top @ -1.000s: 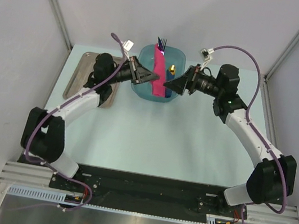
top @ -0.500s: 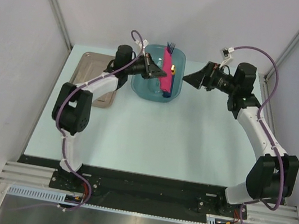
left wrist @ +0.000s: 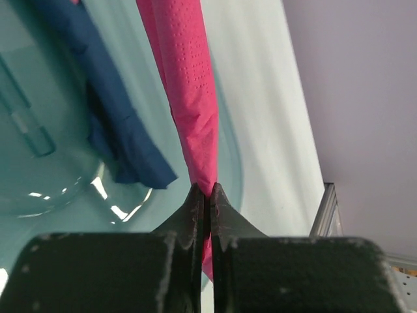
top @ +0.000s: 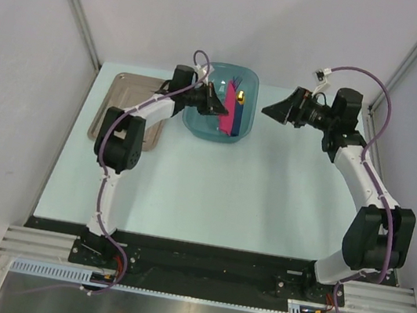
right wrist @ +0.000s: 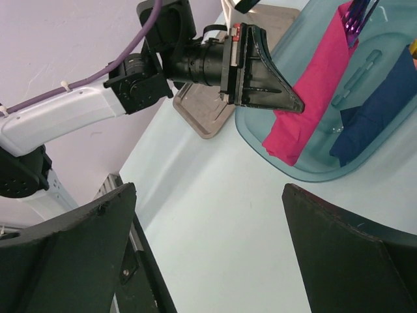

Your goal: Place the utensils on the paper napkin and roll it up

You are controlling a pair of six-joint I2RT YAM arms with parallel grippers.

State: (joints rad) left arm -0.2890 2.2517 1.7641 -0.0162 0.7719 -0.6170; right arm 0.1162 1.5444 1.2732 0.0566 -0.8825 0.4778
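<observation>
The paper napkin (top: 237,112) is a magenta-pink roll held over a teal bowl (top: 197,125); it also shows in the left wrist view (left wrist: 192,98) and the right wrist view (right wrist: 313,91). Purplish utensil ends (right wrist: 357,16) stick out of its far end. My left gripper (top: 221,108) is shut on the roll's near end (left wrist: 207,189), seen from the right wrist view (right wrist: 296,105). My right gripper (top: 267,110) is open and empty, right of the bowl above the table (right wrist: 208,215).
A dark blue cloth with a yellow tip (top: 239,96) lies in the bowl near the roll. A grey-brown metal tray (top: 113,110) sits left of the bowl. Walls close in at the back and sides.
My left gripper has lowered the pink roll toward the bowl. My right gripper has pulled back to the right, away from the bowl.
</observation>
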